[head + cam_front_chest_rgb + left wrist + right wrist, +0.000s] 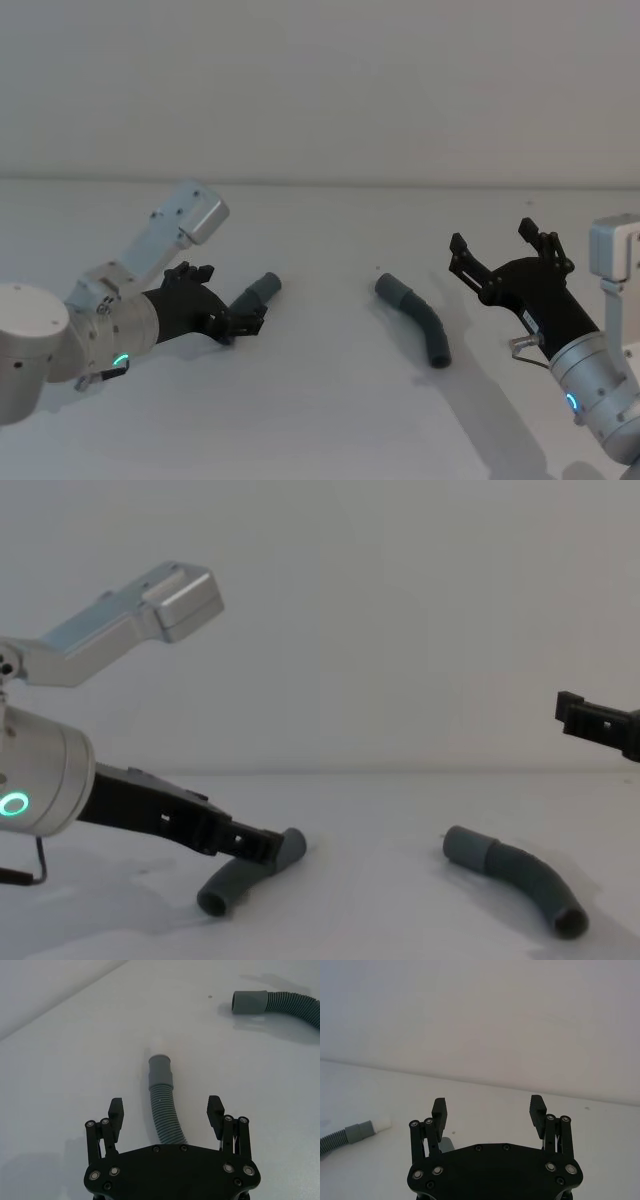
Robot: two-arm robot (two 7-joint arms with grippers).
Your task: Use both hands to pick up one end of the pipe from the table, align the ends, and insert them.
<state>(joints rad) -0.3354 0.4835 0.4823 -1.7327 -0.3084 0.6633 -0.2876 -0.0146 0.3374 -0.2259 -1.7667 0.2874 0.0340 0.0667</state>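
Two ribbed dark-grey pieces of the pipe lie on the table (320, 420). The left piece (264, 289) has a grey cuff with a white tip (161, 1046). My left gripper (243, 322) is open and low over it, its fingers (116, 1111) straddling the ribbed hose (167, 1117) without closing. The right piece (418, 318) lies free, its hollow grey socket (249, 1002) towards the middle. To that piece's right my right gripper (492, 238) hangs open above the table, with nothing between its fingers (537, 1106).
A pale wall (320, 90) rises behind the table's far edge. The left arm's silver angled link (150, 605) sticks up over the left side. Bare surface separates the two hose pieces.
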